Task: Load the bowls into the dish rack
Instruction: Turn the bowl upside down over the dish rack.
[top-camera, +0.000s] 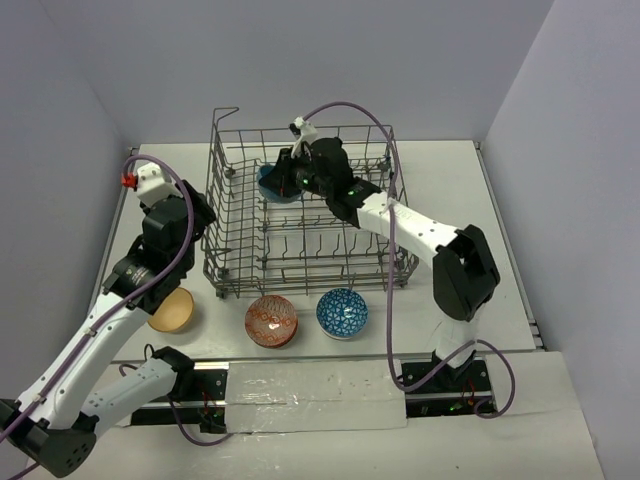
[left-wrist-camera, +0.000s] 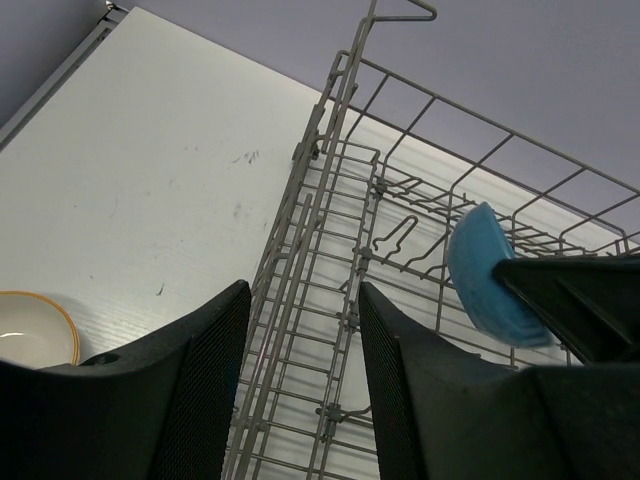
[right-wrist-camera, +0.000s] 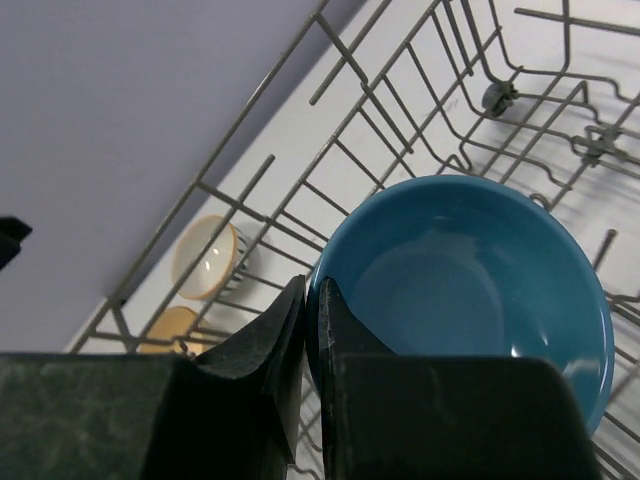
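Note:
The grey wire dish rack (top-camera: 300, 262) stands mid-table. My right gripper (top-camera: 283, 178) is inside its back left part, shut on the rim of a plain blue bowl (top-camera: 270, 186), which is tilted in the air above the tines. In the right wrist view the fingers (right-wrist-camera: 290, 330) pinch the blue bowl's (right-wrist-camera: 470, 290) left rim. My left gripper (top-camera: 203, 215) hovers open at the rack's left wall, and its wrist view shows the rack's side wires (left-wrist-camera: 300, 330) between the fingers (left-wrist-camera: 210, 370). The blue bowl (left-wrist-camera: 485, 285) shows beyond them.
Three bowls sit in front of the rack: a tan one (top-camera: 172, 310), a red patterned one (top-camera: 271, 320) and a blue patterned one (top-camera: 342, 313). A cream bowl (left-wrist-camera: 30, 335) lies left of the left gripper. Grey walls close in the table.

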